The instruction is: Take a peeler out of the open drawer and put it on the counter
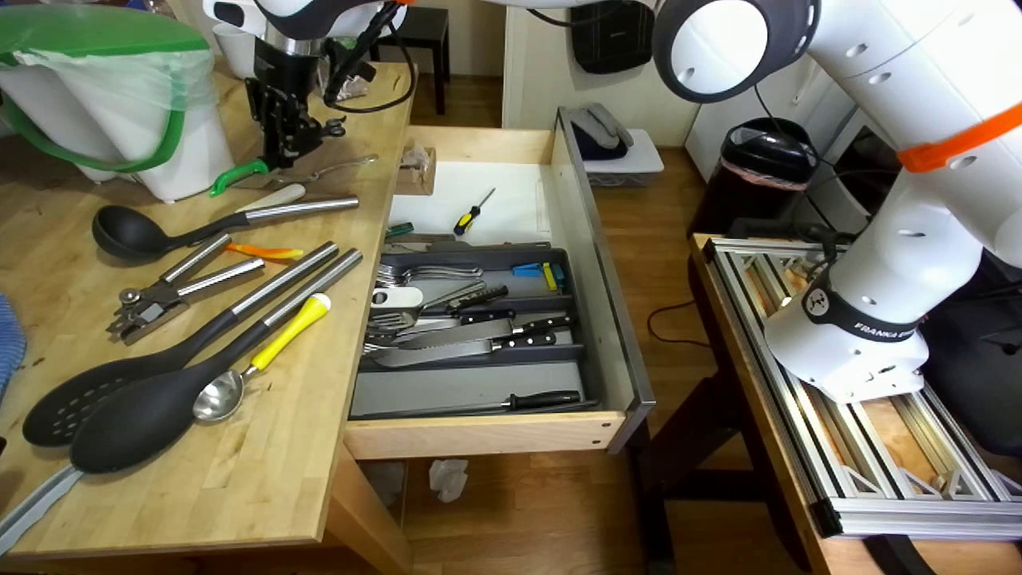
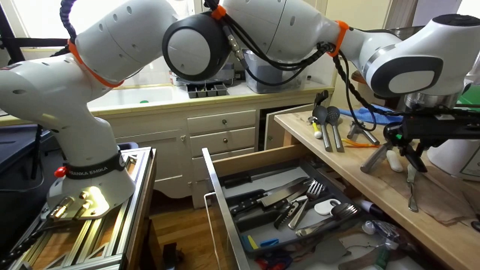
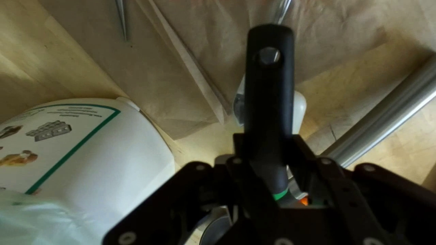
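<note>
My gripper [image 3: 265, 144] is shut on a black handle with a hole in its end and a green band [image 3: 267, 81]. I take this tool to be the peeler; its blade cannot be made out. In an exterior view the tool's green end [image 1: 239, 176] sticks out from the gripper [image 1: 281, 152]. The gripper [image 2: 410, 152] is over the far part of the light-wood counter [image 1: 263, 487]. I cannot tell if the tool touches anything below. The drawer [image 1: 479, 435] stands open beside the counter, with a grey divided tray [image 1: 587, 351] of knives and forks.
A white bucket with a green lid [image 1: 196, 144] stands close to the gripper. A steel-handled ladle [image 1: 132, 231], a white handle [image 2: 393, 161], a metal utensil [image 2: 412, 187] and brown paper [image 3: 163, 78] lie near it. Black spoons [image 1: 152, 415] lie further along the counter.
</note>
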Available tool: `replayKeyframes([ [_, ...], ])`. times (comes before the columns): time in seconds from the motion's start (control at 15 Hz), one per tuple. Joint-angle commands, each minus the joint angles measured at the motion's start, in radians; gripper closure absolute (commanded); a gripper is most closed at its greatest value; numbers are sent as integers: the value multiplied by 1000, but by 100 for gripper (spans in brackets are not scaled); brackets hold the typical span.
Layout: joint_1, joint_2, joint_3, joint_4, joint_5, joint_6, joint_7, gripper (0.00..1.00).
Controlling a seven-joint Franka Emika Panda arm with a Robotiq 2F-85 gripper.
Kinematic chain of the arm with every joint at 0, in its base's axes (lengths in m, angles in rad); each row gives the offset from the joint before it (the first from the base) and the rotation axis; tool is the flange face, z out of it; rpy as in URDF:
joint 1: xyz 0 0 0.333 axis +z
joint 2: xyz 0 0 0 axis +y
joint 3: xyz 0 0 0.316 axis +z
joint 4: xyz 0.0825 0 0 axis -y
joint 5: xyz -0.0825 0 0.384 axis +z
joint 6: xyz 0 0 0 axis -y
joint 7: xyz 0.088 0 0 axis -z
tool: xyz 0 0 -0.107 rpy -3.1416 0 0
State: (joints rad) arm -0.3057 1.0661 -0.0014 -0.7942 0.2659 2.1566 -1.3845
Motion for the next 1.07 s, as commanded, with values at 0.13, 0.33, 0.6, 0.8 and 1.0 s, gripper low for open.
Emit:
replayKeyframes([
  [0.13,7,118,21,172,-91,-40,104,90],
  [0.33,25,145,7,198,-68,-18,93,90],
  [0.6,45,165,8,235,-67,-15,92,90],
  [0.8,57,175,4,250,-66,-1,103,90],
  [1.0,66,185,-5,260,-66,17,151,90],
])
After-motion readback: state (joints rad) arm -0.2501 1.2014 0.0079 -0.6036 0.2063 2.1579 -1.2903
